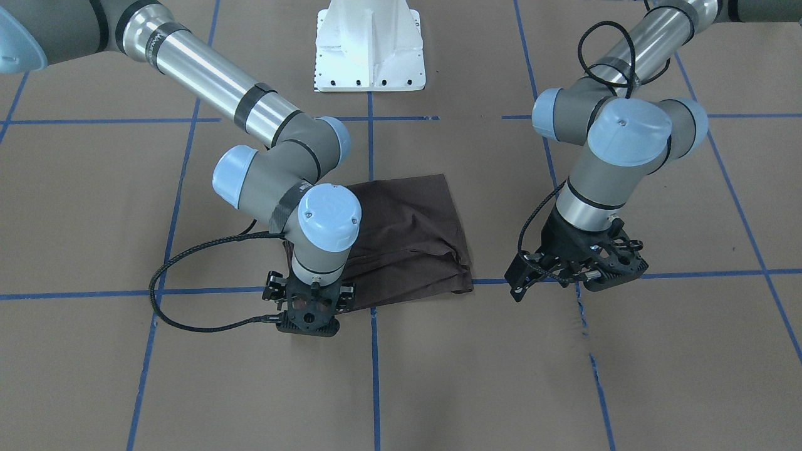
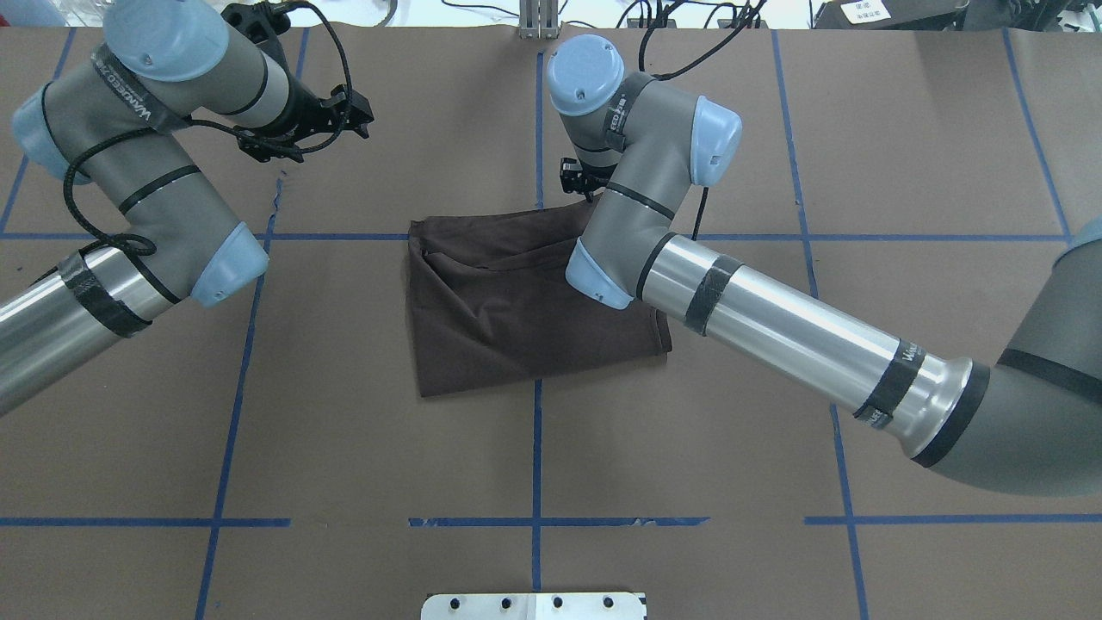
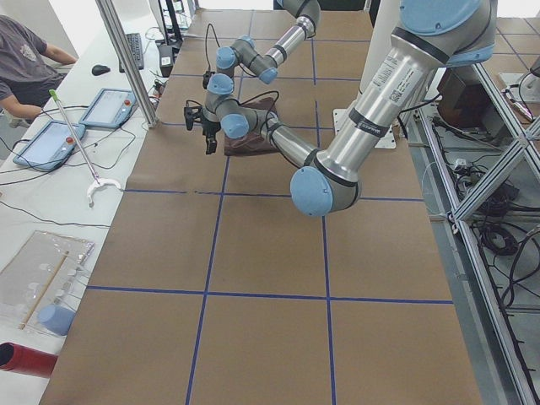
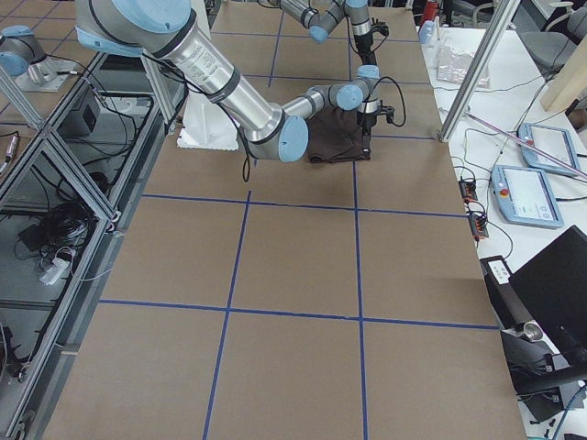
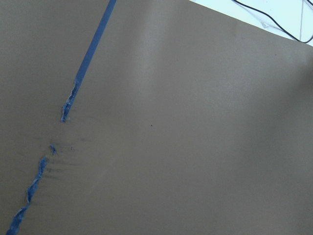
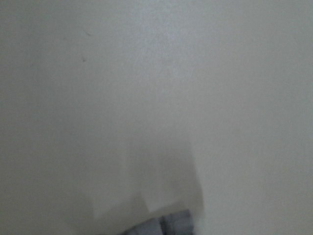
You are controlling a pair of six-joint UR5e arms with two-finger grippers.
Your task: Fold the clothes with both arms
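The right hand [image 1: 310, 313] is set low at the corner of the T-shirt [image 1: 413, 232] nearest the operator-side edge of the worktop [image 1: 501, 376]; whether it is apart, together or clamped on fabric cannot be told. The left hand [image 1: 579, 266] is held over bare worktop, well apart from the T-shirt, its state apart. The T-shirt is recorded near the worktop's middle, folded into a compact, slightly rumpled rectangle; the task is judged nearly done, with perhaps one fold or some smoothing left.

Dark brown T-shirt [image 2: 508, 319]; tan table [image 2: 344, 448] gridded with blue tape [image 2: 536, 448]; left arm [image 2: 52, 319], right arm [image 2: 792, 331] grey-silver (light-blue caps)
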